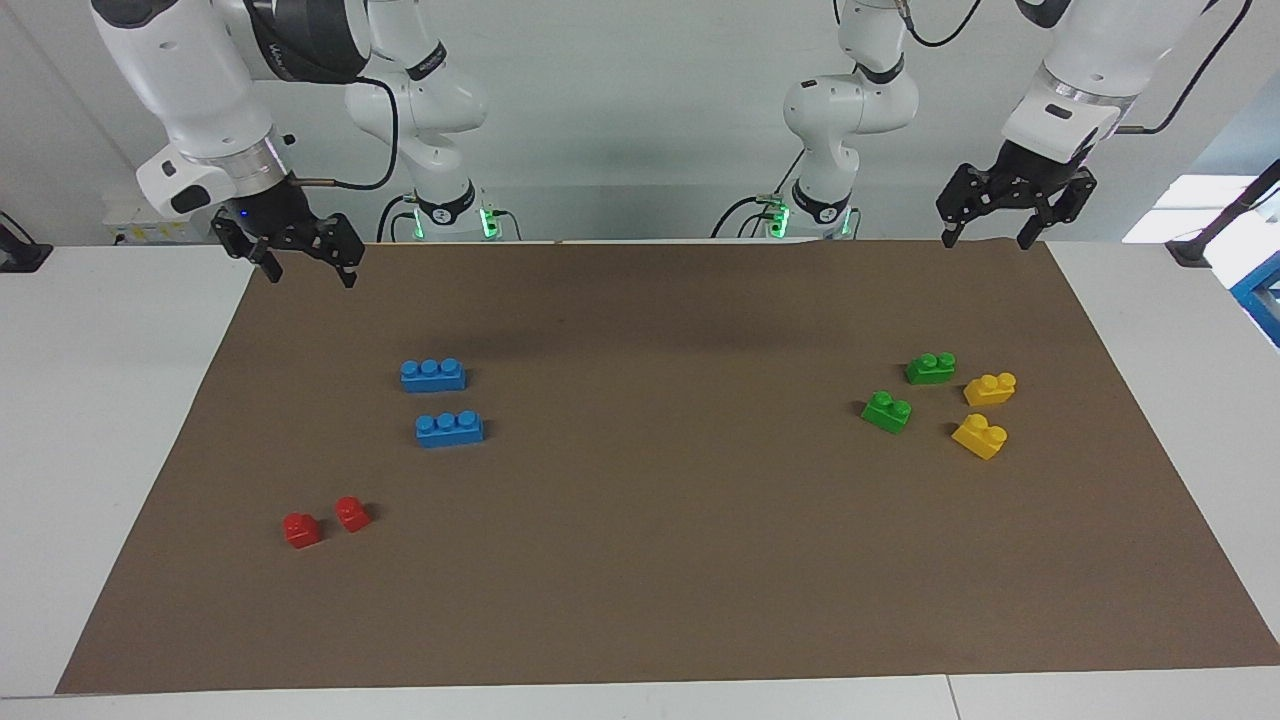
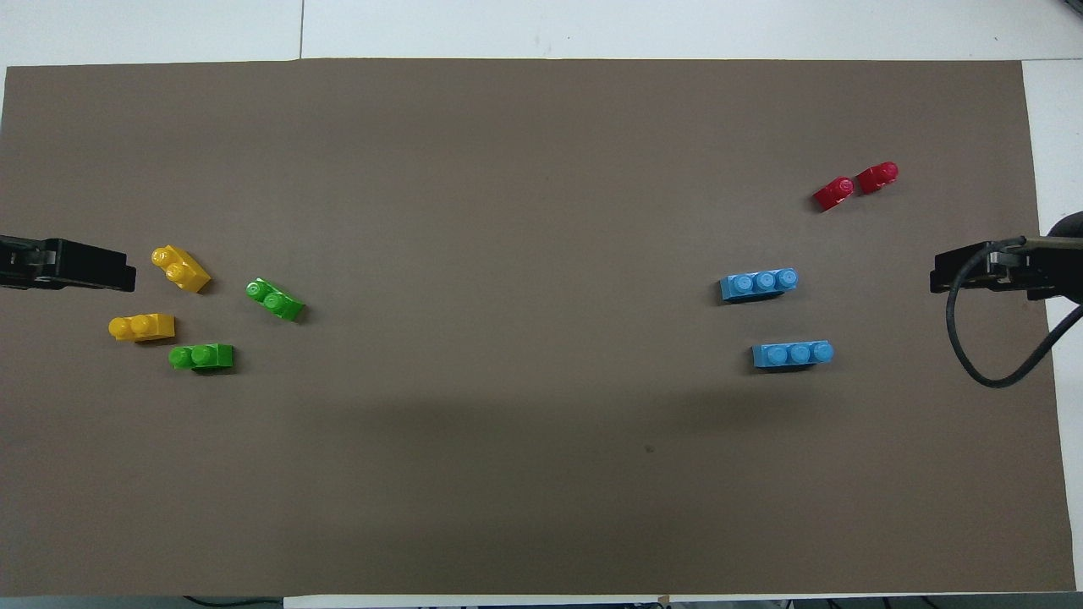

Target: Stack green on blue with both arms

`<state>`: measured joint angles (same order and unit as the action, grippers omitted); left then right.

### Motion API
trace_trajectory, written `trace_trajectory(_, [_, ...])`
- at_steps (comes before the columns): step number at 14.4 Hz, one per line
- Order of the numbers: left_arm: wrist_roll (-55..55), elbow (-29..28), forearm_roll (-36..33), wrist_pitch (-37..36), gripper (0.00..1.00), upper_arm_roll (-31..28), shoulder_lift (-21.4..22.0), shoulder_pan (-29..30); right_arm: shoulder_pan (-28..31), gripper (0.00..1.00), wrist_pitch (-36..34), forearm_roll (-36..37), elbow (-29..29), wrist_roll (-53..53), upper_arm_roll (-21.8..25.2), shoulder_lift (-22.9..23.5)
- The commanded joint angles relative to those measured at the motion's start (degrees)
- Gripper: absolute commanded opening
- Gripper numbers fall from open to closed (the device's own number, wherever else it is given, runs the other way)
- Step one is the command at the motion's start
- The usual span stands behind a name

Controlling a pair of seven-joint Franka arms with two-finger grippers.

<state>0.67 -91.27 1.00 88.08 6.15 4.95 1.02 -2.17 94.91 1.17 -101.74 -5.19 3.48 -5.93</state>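
Sitting on the mat right now: two blue bricks (image 1: 433,375) (image 1: 450,429), two green bricks (image 1: 930,368) (image 1: 886,412), two yellow bricks (image 1: 990,388) (image 1: 980,436), and two little red bricks (image 1: 301,529) (image 1: 351,513).

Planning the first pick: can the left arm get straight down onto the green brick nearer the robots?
Probably yes. The left gripper hangs open and empty above the mat's edge, at the same end as that green brick. Nothing lies on the brick; the yellow brick beside it stands apart, leaving room for the jaws.
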Motion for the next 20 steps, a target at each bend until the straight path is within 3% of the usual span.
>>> trace_trajectory(1, [-3.5, -2.9, 0.8, 0.9, 1.0, -0.4, 2.3, -0.6, 0.2, 1.0, 0.5, -0.2, 0.0, -0.3, -0.1, 0.0])
trace_trajectory(7, [-18.5, -8.6, 0.8, 4.2, 1.0, -0.3, 4.9, -2.0, 0.2, 1.0, 1.2, -0.3, 0.0, -2.9, -0.1, 0.0])
trace_trajectory(12, [-34.1, -17.5, 2.0, 12.5, 1.0, -0.3, 7.8, -3.1, 0.1, 1.0, 3.4, -0.6, -0.7, -23.0, -0.1, 1.7])
trace_trajectory(18, [-40.9, -24.4, 2.0, 18.3, 1.0, -0.5, 7.4, -3.0, 0.4, 1.0, 3.9, -9.9, 0.1, -44.9, -0.1, 8.0])
trace_trajectory(20, [-44.7, -28.4, 2.0, 23.5, 1.0, -0.5, 7.4, -2.6, 0.7, 1.0, 4.7, -12.8, 0.8, -52.4, -0.1, 10.1])
